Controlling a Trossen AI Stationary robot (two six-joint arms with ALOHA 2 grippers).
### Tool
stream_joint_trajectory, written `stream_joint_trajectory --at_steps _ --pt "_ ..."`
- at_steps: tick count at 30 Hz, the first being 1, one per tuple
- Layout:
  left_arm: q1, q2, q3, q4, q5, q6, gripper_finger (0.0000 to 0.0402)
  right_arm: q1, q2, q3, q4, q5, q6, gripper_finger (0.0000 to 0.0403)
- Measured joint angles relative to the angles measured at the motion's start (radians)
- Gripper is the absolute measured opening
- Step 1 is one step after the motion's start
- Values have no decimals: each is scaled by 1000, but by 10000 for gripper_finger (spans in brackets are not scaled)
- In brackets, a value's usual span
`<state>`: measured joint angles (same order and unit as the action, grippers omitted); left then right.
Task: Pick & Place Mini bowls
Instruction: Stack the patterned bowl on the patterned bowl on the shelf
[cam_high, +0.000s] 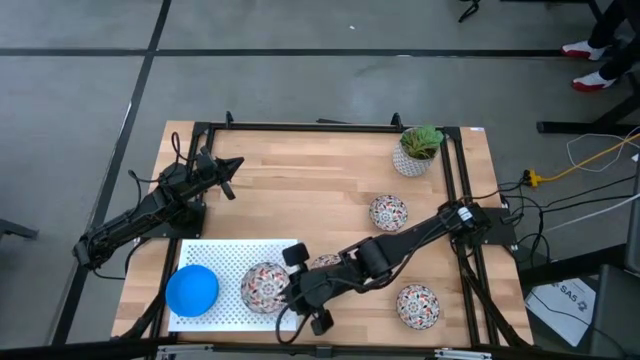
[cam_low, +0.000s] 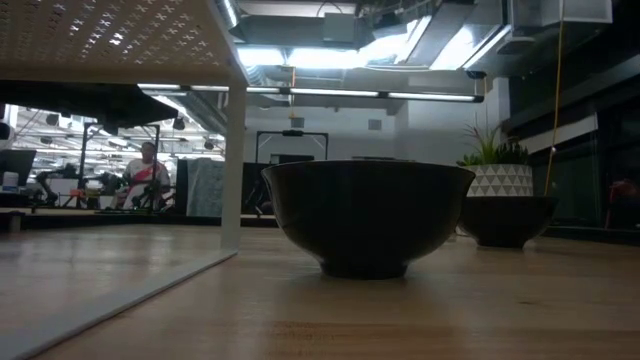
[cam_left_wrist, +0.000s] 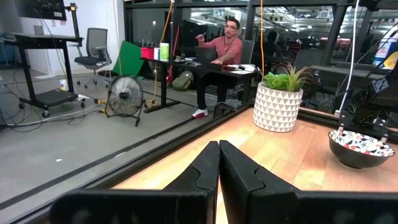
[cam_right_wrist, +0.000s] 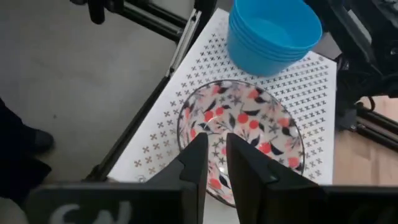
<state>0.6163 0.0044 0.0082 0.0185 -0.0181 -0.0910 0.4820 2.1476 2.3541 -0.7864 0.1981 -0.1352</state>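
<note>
A white mini bowl with red-and-blue flowers sits on a white perforated tray, beside a stack of blue mini bowls. Three more floral bowls rest on the wood: one, one, and one half hidden under my right arm. My right gripper is above the tray bowl's right rim, its fingers nearly together. My left gripper is shut, raised over the table's far left part and touching nothing. My right gripper is above the floral bowl, clear of its rim on the side toward the table's right. The fingers come slanting down from the right, with a narrow gap between them. They hide part of the rim. The bowl sits upright on the tray.
A white pot with a green plant stands at the far right corner. A black frame runs around the table. In the low view a bowl fills the middle. People sit in the room beyond.
</note>
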Motion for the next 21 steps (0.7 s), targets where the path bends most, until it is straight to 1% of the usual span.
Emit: stream_joint_trajectory --at_steps 3,11,14,21 --pt "0 0 0 0 0 0 6 0 -25 -7 -48 -33 34 60" --pt "0 0 0 1 0 0 8 0 -55 -6 -270 -45 170 60" --pt "0 0 0 0 0 0 8 0 -56 -6 -343 -68 232 60" --pt "0 0 0 1 0 0 4 24 -56 -6 -433 -60 338 60"
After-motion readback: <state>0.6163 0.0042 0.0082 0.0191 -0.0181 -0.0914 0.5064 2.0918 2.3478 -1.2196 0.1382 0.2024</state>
